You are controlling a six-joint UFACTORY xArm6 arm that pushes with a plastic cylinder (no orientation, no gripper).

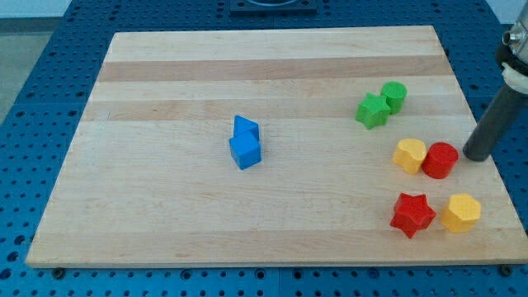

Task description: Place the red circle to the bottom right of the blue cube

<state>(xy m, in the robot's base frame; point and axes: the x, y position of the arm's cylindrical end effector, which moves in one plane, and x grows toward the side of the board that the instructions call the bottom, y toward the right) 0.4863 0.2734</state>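
The red circle (440,160) lies on the wooden board (206,74) at the view's right, touching a yellow block (409,155) on its left. The blue cube (245,152) sits near the board's middle, with a second blue block (246,128) touching it just above. My tip (475,155) is just to the right of the red circle, a small gap between them. The rod slants up toward the view's upper right.
A green star (372,110) and a green cylinder (394,96) sit above the red circle. A red star (412,214) and a yellow hexagon block (461,213) lie below it, near the board's bottom right corner. The board's right edge is close to my tip.
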